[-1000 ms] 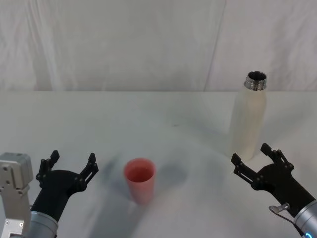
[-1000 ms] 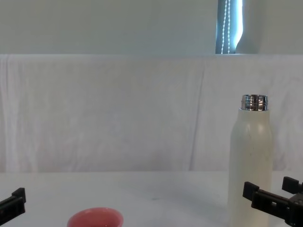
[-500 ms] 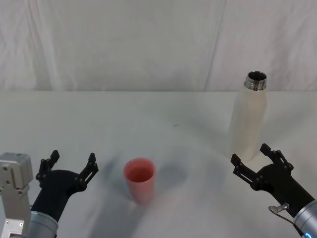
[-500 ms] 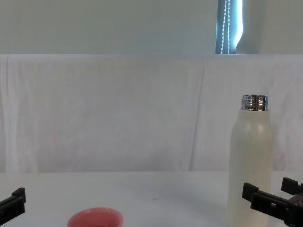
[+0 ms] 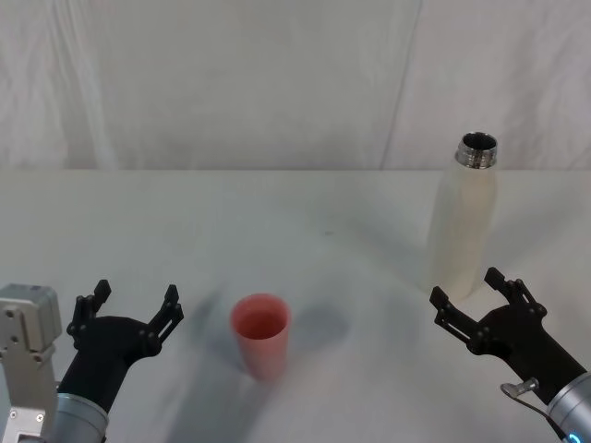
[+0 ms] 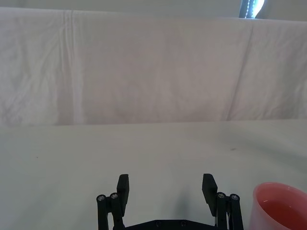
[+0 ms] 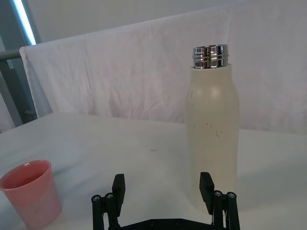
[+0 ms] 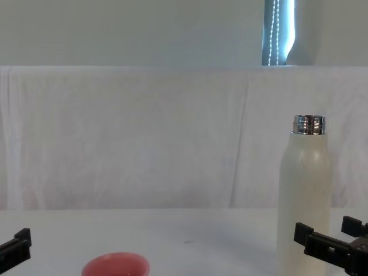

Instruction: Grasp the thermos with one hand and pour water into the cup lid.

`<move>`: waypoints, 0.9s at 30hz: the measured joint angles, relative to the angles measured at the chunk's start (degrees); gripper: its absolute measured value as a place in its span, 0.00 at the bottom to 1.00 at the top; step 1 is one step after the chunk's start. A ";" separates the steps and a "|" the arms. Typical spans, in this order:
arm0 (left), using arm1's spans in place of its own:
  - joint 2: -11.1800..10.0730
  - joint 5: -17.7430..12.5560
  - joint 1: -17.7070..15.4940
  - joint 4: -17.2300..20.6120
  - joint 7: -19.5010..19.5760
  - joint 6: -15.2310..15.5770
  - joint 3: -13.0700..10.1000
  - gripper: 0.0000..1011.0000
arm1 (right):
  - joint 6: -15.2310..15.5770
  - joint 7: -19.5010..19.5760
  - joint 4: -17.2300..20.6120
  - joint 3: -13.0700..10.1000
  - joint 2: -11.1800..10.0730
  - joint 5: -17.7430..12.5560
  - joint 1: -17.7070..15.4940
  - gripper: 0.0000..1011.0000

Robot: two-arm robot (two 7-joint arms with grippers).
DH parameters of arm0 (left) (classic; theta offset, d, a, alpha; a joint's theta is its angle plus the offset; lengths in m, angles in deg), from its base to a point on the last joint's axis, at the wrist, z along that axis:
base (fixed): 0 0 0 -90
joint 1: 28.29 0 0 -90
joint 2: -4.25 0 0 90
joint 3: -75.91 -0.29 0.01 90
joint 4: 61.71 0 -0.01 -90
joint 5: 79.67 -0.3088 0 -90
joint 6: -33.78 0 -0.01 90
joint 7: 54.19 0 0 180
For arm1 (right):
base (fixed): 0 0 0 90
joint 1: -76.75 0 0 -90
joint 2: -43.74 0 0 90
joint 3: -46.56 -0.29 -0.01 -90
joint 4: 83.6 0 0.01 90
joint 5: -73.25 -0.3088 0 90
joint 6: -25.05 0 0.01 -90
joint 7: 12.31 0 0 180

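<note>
Two grippers are hovering low over one wide white table (image 5: 305,212), and nothing is being held. That table is matte and pale, lying flat from my body out to a white cloth backdrop (image 5: 231,83) that is hanging in soft vertical folds and creases across the whole rear edge. Above the cloth in the chest view, a plain grey wall is showing, with a narrow bright strip of window (image 8: 279,31) at upper right.

Thermos (image 5: 464,221) is standing upright on the right side of the table, well apart from the cup. It is tall and cream-white with a matte skin, rounded shoulders and a shiny chrome threaded neck, and its mouth is open. A few faint scuffs are showing on its body in the right wrist view (image 7: 212,129).

My right gripper (image 5: 478,297) is sitting just in front of the thermos base, black fingers spread wide, not touching the bottle. The wrist behind it is silver-grey metal.

My left gripper (image 5: 129,305) is idling at lower left, fingers also spread wide, near the cup but apart from it.

Cup lid (image 5: 260,334) is standing upright between the two grippers, closer to the left one. It is small, pink-red and round with a slightly tapered wall and smooth finish, casting a soft shadow to its right.
</note>
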 joint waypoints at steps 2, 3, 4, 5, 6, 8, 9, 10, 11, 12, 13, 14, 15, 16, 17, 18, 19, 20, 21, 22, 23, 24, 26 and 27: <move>0.00 0.00 0.00 0.00 0.00 0.00 0.00 0.99 | 0.00 -0.01 0.00 0.00 0.00 0.00 0.00 0.99; 0.00 0.00 0.00 0.00 0.00 0.00 0.00 0.99 | 0.00 -0.01 0.00 0.00 0.00 0.00 0.00 0.99; 0.00 0.00 0.00 0.00 0.00 0.00 0.00 0.99 | 0.00 -0.01 0.00 0.00 0.00 0.00 0.00 0.99; 0.00 0.00 0.00 0.00 0.00 0.00 0.00 0.99 | 0.00 -0.02 0.00 0.00 0.00 0.00 0.00 0.99; 0.00 0.00 0.00 0.00 0.00 0.00 0.00 0.99 | 0.00 -0.02 0.00 0.00 0.00 0.00 0.00 0.99; 0.00 0.00 0.00 0.00 0.00 0.00 0.00 0.99 | 0.00 -0.02 0.00 0.00 0.00 0.00 0.00 0.99; 0.00 0.00 0.00 0.00 0.00 0.00 0.00 0.99 | 0.00 -0.02 0.00 0.00 0.00 0.00 0.00 0.99; 0.00 0.00 0.00 0.00 0.00 -0.01 0.00 0.99 | 0.00 -0.02 0.00 0.00 0.00 0.00 0.00 0.99; 0.00 0.00 0.00 0.00 0.00 0.00 0.00 0.99 | 0.00 -0.02 0.00 0.00 0.00 0.00 0.00 0.99; 0.00 0.00 0.00 0.00 0.00 0.00 0.00 0.99 | 0.00 -0.02 0.00 0.00 0.00 0.00 0.00 0.99; 0.00 0.00 0.00 0.00 0.00 0.00 0.00 0.99 | 0.00 -0.02 0.00 0.00 0.00 0.00 0.00 0.99; 0.00 0.00 0.00 0.00 0.00 0.00 0.00 0.99 | 0.00 -0.02 0.00 0.00 0.00 0.00 0.00 0.99; 0.00 0.00 0.00 0.00 0.00 0.00 0.00 0.99 | 0.00 -0.02 0.00 0.00 0.00 0.00 0.00 0.99; 0.00 0.00 0.00 0.00 0.00 0.00 0.00 0.99 | 0.00 -0.02 0.00 0.00 0.00 0.00 0.00 0.99; 0.00 0.00 0.00 0.00 0.00 0.00 0.00 0.99 | 0.00 -0.02 0.00 0.00 0.00 0.00 0.00 0.99; 0.00 0.00 0.00 0.00 0.00 0.00 0.00 0.99 | 0.00 -0.02 0.00 0.00 0.00 0.00 0.00 0.99; 0.00 0.00 0.00 0.00 0.00 0.00 0.00 0.99 | 0.00 -0.02 0.00 0.00 0.00 -0.01 0.00 0.99; 0.00 0.00 0.00 0.00 0.00 0.00 0.00 0.99 | 0.00 -0.02 0.00 0.00 0.00 0.00 0.00 0.99; 0.00 0.00 0.00 0.00 0.00 0.00 0.00 0.99 | 0.00 -0.02 0.00 0.00 0.00 0.00 0.00 0.99; 0.00 0.00 0.00 0.00 0.00 0.00 0.00 0.99 | 0.00 -0.02 0.00 0.00 0.00 0.00 0.00 0.99; 0.00 0.00 0.00 0.00 0.00 0.00 0.00 0.99 | 0.00 -0.02 0.00 0.00 0.00 0.00 0.00 0.99; 0.00 0.00 0.00 0.00 0.00 0.00 0.00 0.99 | 0.00 -0.02 0.00 0.00 0.00 0.00 0.00 0.99; 0.00 0.00 0.00 0.00 0.00 0.00 0.00 0.99 | 0.00 -0.02 0.00 0.00 0.00 0.00 0.00 0.99; 0.00 0.00 0.00 0.00 0.00 0.00 0.00 0.99 | 0.00 -0.02 0.00 0.00 0.00 -0.01 0.00 0.99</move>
